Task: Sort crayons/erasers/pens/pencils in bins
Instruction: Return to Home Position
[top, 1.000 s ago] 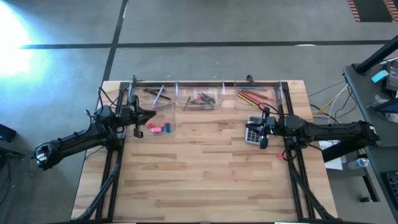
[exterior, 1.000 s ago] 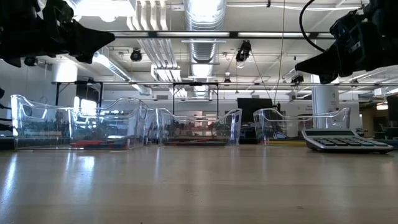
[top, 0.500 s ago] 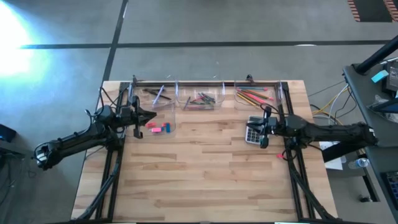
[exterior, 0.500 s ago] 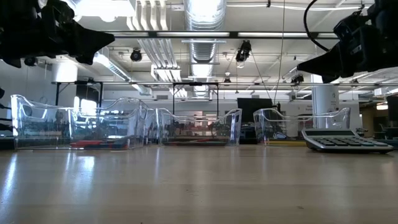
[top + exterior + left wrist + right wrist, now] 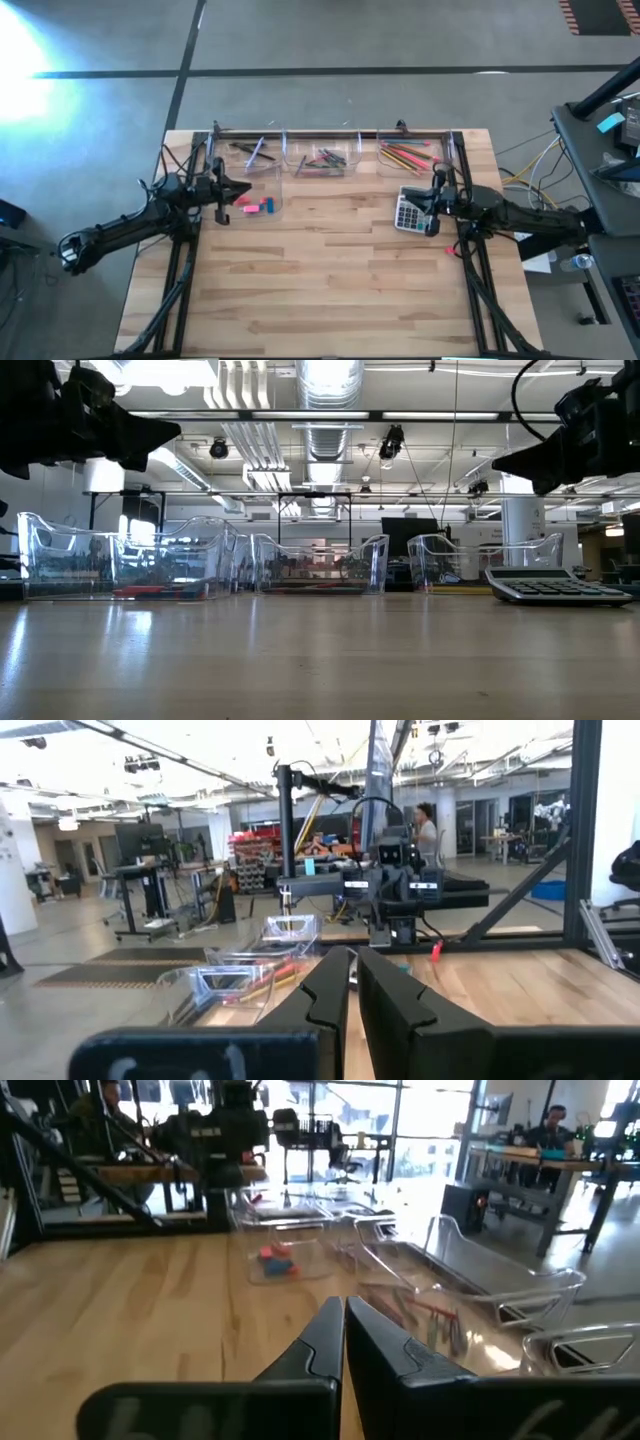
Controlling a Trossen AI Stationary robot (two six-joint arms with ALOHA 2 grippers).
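My left gripper (image 5: pixel 350 955) and right gripper (image 5: pixel 343 1302), both closed and empty, flank bins (image 5: pixel 352 168) holding erasers (image 5: pixel 256 206) left, pencils (image 5: pixel 408 154) far right, arms raised.

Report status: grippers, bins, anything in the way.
Left gripper shut, empty. Right gripper shut, empty, by grey calculator. Four clear plastic bins loaded. No obstruction seen.

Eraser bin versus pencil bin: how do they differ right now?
The eraser bin holds a few short pink and blue blocks; the pencil bin holds long thin sticks in orange, red, yellow and green. The eraser bin sits on the left, away from the rail; the pencil bin sits back right by the rail. Both are clear, low-walled trays.
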